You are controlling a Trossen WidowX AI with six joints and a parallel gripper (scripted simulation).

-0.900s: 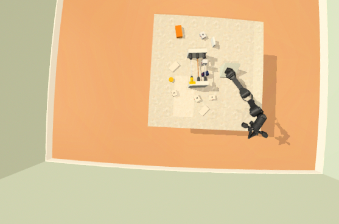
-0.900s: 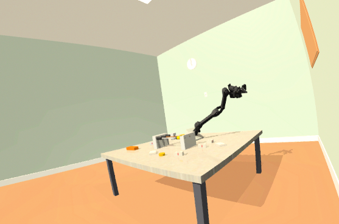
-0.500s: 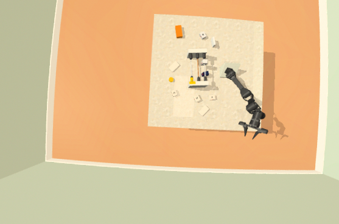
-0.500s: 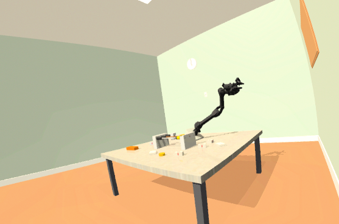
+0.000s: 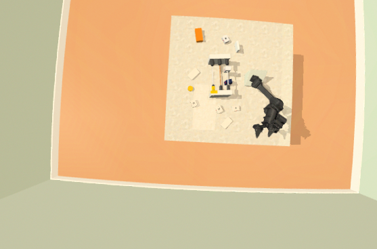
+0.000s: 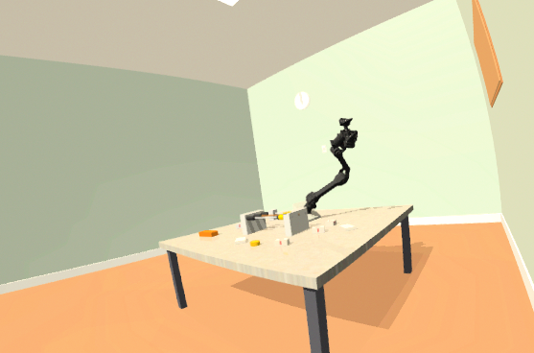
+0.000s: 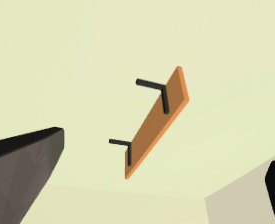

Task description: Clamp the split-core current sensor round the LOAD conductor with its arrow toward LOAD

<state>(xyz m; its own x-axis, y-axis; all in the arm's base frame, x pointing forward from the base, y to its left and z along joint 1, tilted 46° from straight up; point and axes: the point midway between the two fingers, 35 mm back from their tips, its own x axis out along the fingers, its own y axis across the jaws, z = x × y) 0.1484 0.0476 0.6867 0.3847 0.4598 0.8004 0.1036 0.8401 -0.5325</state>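
A small rig (image 5: 220, 76) (image 6: 295, 222) with white end blocks and several thin conductors between them stands mid-table. A yellow piece (image 5: 213, 89) sits at the near end of the left conductor. A dark blue-and-red piece (image 5: 227, 82) sits on the right one. I cannot tell which is the sensor, and the small lettered markers (image 5: 220, 109) are too small to read. My gripper (image 5: 264, 132) (image 6: 346, 130) (image 7: 165, 155) is open and empty. It is raised high above the table's right front corner, far from the rig, and in the wrist view faces a wall.
An orange block (image 5: 199, 34) (image 6: 208, 233), a yellow disc (image 5: 190, 88) (image 6: 255, 243) and several white tiles lie scattered on the table (image 5: 270, 40). The arm's base stands on a pale pad (image 5: 260, 72) right of the rig. An orange wall shelf (image 7: 157, 123) shows in the wrist view.
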